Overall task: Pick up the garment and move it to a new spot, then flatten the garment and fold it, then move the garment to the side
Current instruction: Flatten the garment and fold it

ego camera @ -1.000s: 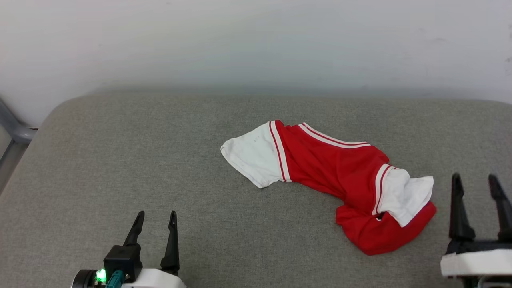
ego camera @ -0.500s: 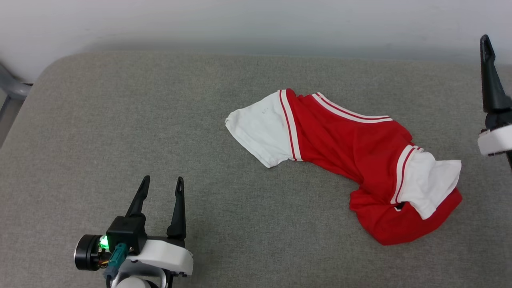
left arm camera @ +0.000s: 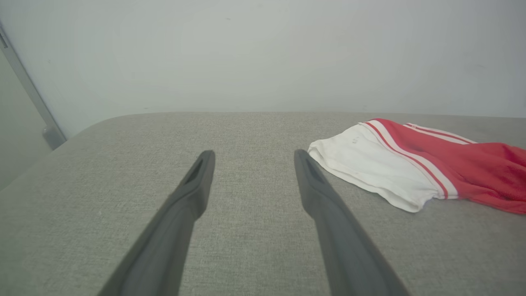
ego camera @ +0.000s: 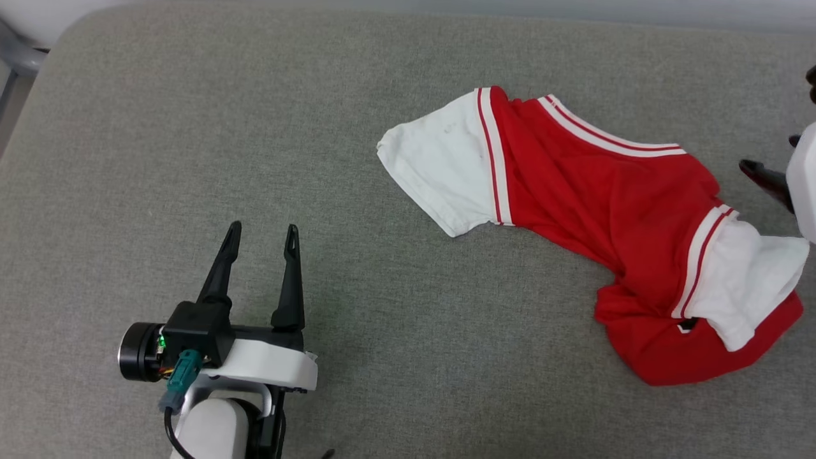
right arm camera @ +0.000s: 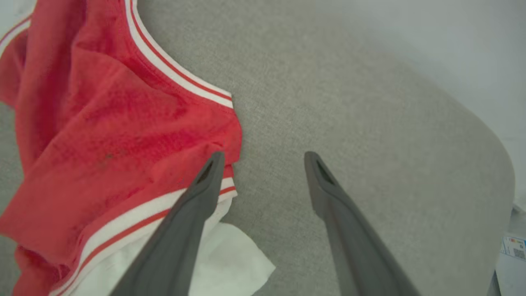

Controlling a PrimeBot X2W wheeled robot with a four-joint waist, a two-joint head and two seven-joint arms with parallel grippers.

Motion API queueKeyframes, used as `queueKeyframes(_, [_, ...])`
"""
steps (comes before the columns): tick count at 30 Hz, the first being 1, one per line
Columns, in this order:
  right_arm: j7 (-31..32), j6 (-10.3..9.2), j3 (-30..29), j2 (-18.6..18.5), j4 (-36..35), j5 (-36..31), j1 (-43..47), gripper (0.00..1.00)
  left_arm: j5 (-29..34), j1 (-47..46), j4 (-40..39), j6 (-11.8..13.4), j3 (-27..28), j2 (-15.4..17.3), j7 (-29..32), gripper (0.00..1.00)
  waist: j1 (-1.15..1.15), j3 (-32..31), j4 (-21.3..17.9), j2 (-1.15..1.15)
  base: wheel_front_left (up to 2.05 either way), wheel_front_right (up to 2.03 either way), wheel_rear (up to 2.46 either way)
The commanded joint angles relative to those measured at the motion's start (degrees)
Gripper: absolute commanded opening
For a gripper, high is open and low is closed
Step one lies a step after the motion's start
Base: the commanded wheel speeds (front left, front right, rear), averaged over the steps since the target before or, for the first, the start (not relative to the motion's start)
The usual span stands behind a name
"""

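Fingers: left gripper (ego camera: 264, 225) and right gripper (right arm camera: 265, 154) spread, empty.
T-shirt (ego camera: 586, 191): looks light, limp, crumpled.
Suggested hold: striped sleeve seam (right arm camera: 131, 230).

Garment (ego camera: 593, 204) rumpled; right end effector (ego camera: 768, 156) seemingly near.

You look down on a grey woven pad (ego camera: 382, 395) that spans almost the whole head view, its corner rounding off at eleven o'clock. Just past that corner, at ten o'clock, a grey metal rail (ego camera: 18, 60) slants away. In the left wrist view a plain off-white wall (left arm camera: 263, 53) rises behind the pad's far edge at twelve o'clock. The light is soft and even, with faint shadows. In the right wrist view, a printed label (right arm camera: 513, 248) sits beyond the pad's edge at four o'clock.
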Motion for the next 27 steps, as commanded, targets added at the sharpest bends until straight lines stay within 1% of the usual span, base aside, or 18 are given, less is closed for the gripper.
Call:
queueKeyframes(1, [4.3, -0.07, 0.9, -1.2, 0.3, 2.5, -1.7, 1.0, -0.3, -1.1, -0.5, 0.3, -0.4, -0.1, -0.2, 1.0, -0.01, 2.2, 1.2, 0.0, 0.0, 0.0, 0.0])
queueKeyframes(3, [8.6, -0.07, 2.3, -2.1, 0.4, 4.3, -2.8, 1.0, -0.7, -1.8, -0.8, 0.7, -1.1, -0.1, -0.2, 1.0, -0.01, 3.6, 1.7, 0.0, 0.0, 0.0, 0.0])
queueKeyframes(8, [13.1, -0.07, 3.7, -1.0, 2.8, 6.1, -3.8, 1.0, -1.6, -3.2, -1.3, 1.5, -2.9, -0.1, -0.2, 1.0, -0.01, 6.3, 3.1, 0.0, 0.0, 0.0, 0.0])
queueKeyframes(11, [14.1, -0.07, 5.2, -0.5, 4.3, 6.0, -2.6, 1.0, -2.1, -3.9, -1.2, 2.0, -3.7, -0.1, -0.2, 1.0, -0.01, 7.4, 4.0, 0.0, 0.0, 0.0, 0.0])
queueKeyframes(14, [15.0, -0.02, 8.5, 0.0, 5.5, 6.2, 0.5, 1.0, -2.3, -4.2, -1.0, 2.4, -4.3, -0.1, -0.2, 1.0, -0.01, 7.7, 4.5, 0.0, 0.0, 0.0, 0.0])
queueKeyframes(18, [13.4, 0.3, 12.3, 0.3, 5.6, 7.6, 4.2, 1.0, -2.3, -4.0, -0.4, 2.5, -4.1, -0.1, -0.2, 1.0, -0.01, 7.0, 4.4, 0.0, 0.0, 0.0, 0.0])
queueKeyframes(19, [12.1, 0.3, 12.7, 0.4, 5.3, 7.8, 4.2, 0.47, -2.2, -3.7, -0.2, 2.5, -3.8, -0.1, -0.2, 1.0, -0.01, 6.5, 4.2, 0.0, 0.0, 0.0, 0.0])
queueKeyframes(20, [10.5, 0.31, 12.7, 0.4, 5.0, 8.1, 4.0, 0.3, -2.1, -3.4, -0.1, 2.6, -3.5, -0.1, -0.2, 1.0, -0.01, 6.1, 3.9, 0.0, 0.0, 0.0, 0.0])
queueKeyframes(21, [8.6, 0.3, 12.4, 0.3, 4.8, 8.2, 3.6, 0.0, -2.0, -3.1, 0.0, 2.6, -3.3, -0.1, -0.2, 1.0, -0.01, 5.6, 3.6, 0.0, 0.0, 0.0, 0.0])
queueKeyframes(23, [4.7, 0.11, 11.9, -0.5, 4.4, 8.2, 2.4, 0.0, -1.7, -2.6, 0.2, 2.5, -3.0, -0.1, -0.2, 1.0, -0.01, 4.3, 2.9, 0.0, 0.0, 0.0, 0.0])
queueKeyframes(27, [-3.3, -0.06, 11.3, -3.3, 1.7, 8.5, 1.3, 0.0, -1.2, -1.5, 0.5, 2.1, -2.3, -0.1, -0.2, 1.0, -0.01, 1.4, 1.5, 0.0, 0.0, 0.0, 0.0])
